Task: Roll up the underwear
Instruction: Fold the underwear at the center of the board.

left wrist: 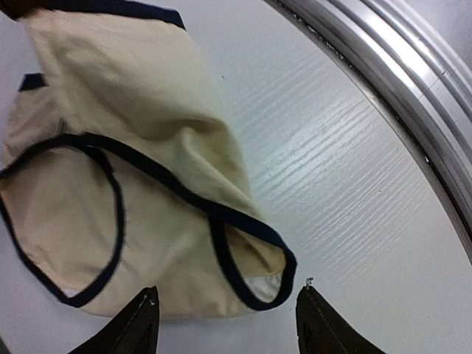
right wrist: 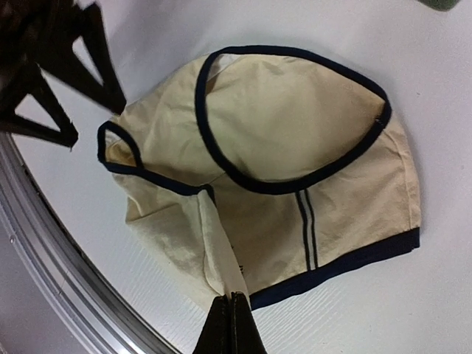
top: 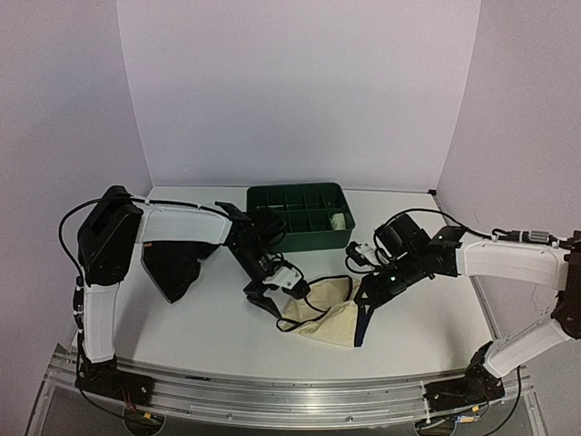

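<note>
The cream underwear [top: 329, 313] with navy trim lies crumpled on the white table, front centre. It also shows in the left wrist view [left wrist: 140, 184] and the right wrist view [right wrist: 295, 162]. My left gripper [top: 272, 298] is open at its left end, the fingertips [left wrist: 144, 310] straddling a leg opening without touching it. My right gripper [top: 365, 300] is shut on a pinched fold of the cloth near the waistband, fingertips [right wrist: 234, 313] pressed together, lifting that fold slightly.
A green compartment bin [top: 300, 215] stands behind the underwear, a pale item in its right corner. A dark garment [top: 172, 263] lies at the left under my left arm. The metal rail [top: 272, 391] runs along the near table edge.
</note>
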